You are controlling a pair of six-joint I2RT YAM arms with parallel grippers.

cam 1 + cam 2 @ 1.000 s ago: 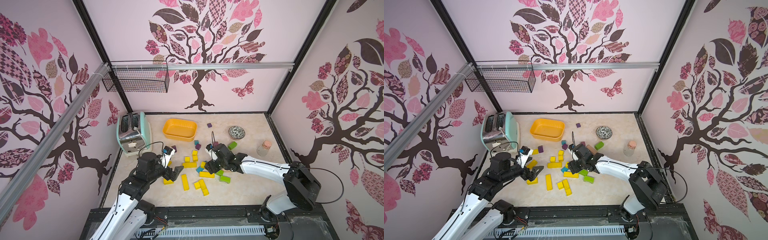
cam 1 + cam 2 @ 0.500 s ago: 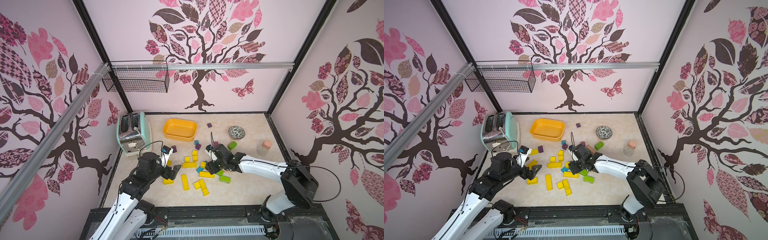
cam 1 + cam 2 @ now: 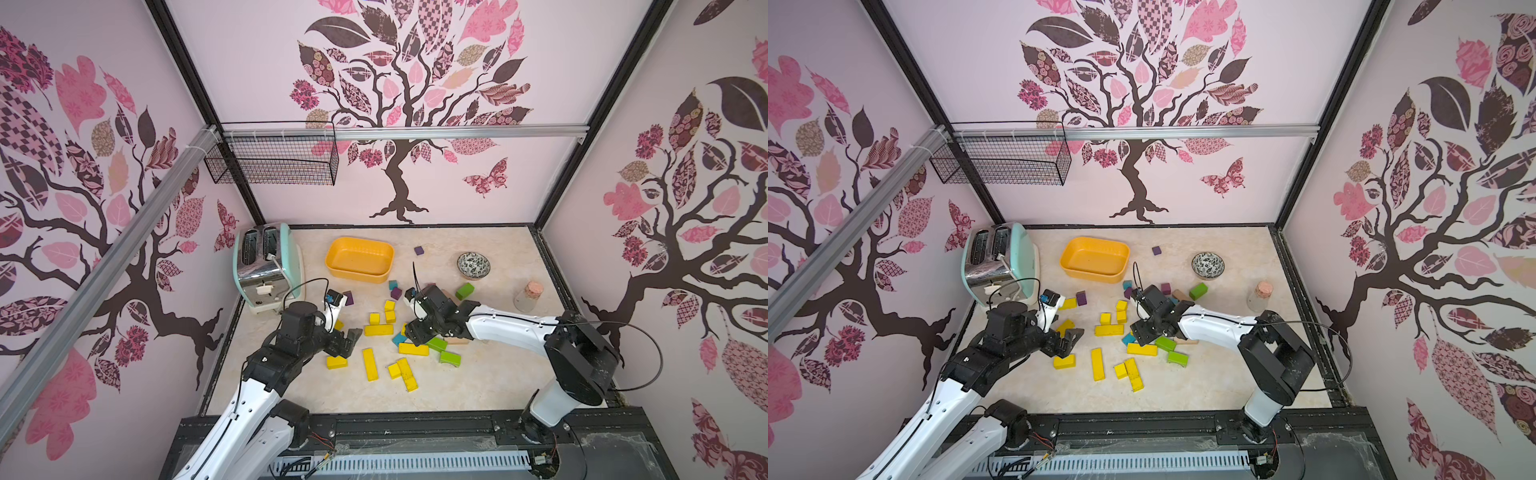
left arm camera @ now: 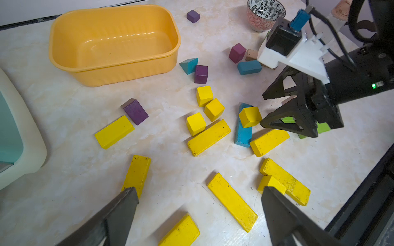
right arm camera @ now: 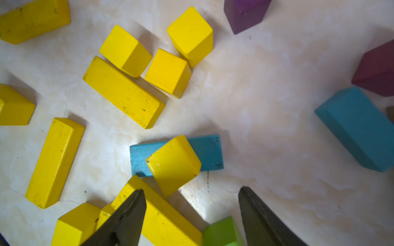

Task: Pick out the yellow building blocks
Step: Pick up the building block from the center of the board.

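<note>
Several yellow building blocks (image 3: 370, 363) lie scattered on the marble tabletop, both cubes and bars. My left gripper (image 4: 198, 189) hangs open above a flat yellow bar (image 4: 232, 201) and a short yellow bar (image 4: 181, 232), touching neither. It appears in both top views (image 3: 347, 338) (image 3: 1069, 338). A yellow cube (image 5: 173, 161) rests tilted on a teal bar (image 5: 209, 149). My right gripper (image 5: 191, 189) is open just short of that cube, low over another yellow bar (image 5: 166, 221) and a green block (image 5: 221, 232). It holds nothing.
An orange-yellow tub (image 3: 357, 276) stands empty behind the blocks, with a mint toaster (image 3: 266, 266) to its left. A patterned bowl (image 3: 473, 264) and a corked bottle (image 3: 525, 297) are at the back right. Purple (image 4: 135, 111), teal and green (image 3: 464, 291) blocks mix with the yellow ones.
The right gripper has shifted slightly left toward the yellow cube on the teal bar, and its jaws have narrowed a little. The left arm has barely moved.
</note>
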